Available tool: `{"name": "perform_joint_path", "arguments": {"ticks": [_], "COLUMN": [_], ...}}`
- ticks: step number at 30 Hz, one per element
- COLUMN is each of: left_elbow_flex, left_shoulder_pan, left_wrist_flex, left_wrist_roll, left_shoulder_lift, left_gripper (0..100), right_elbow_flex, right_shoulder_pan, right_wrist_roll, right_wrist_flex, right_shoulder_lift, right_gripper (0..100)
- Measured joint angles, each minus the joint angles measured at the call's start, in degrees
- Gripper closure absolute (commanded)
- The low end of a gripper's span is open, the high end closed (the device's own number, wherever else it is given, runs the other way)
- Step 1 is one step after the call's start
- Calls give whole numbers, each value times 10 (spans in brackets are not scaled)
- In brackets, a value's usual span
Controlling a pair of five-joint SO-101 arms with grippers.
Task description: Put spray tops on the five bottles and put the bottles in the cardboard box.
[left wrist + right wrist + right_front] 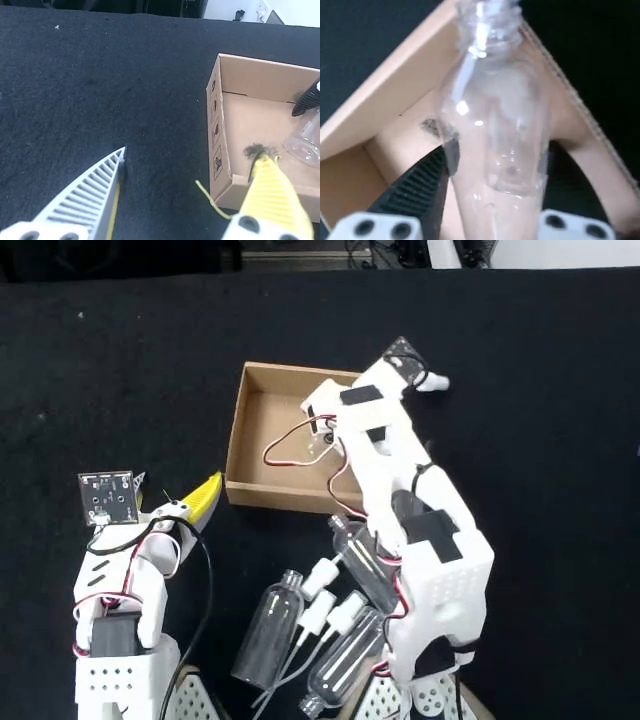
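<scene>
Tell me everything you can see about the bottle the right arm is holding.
The bottle is clear plastic and looks empty, with a threaded neck bearing no spray top. The right pincer grips its body, with the neck pointing away from the wrist. It hangs inside the cardboard box; contact with the floor cannot be told.

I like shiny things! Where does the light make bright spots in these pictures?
Right wrist view: small white glints on the clear bottle at the cardboard box. High view: pale sheen on the lying bottles, none on the black table.
</scene>
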Motion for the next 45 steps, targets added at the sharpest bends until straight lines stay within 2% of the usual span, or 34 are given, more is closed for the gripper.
{"name": "perform_joint_path", "arguments": {"ticks": [4,6,12,18,28,36,41,45], "left_elbow_flex": [0,0,0,0,0,0,0,0], "left_shoulder_pan": [0,0,0,0,0,0,0,-5], "left_wrist_flex": [0,0,0,0,0,0,0,0], "left_wrist_roll": [0,0,0,0,0,0,0,0], "left_shoulder_lift": [0,0,0,0,0,0,0,0], "left_gripper": [636,636,636,636,636,636,636,636], "right_elbow_flex": [-1,-1,-1,0,95,157,166,187], "right_shoulder_pan": [10,15,21,39,156,266,309,375], "right_wrist_roll": [5,35,169,230,404,448,483,529], "right_wrist_flex": [22,33,87,130,134,134,134,134], "right_shoulder_lift": [-2,-5,-63,-109,-207,-305,-327,-327], "right_gripper": [931,992,988,988,987,987,984,984]}}
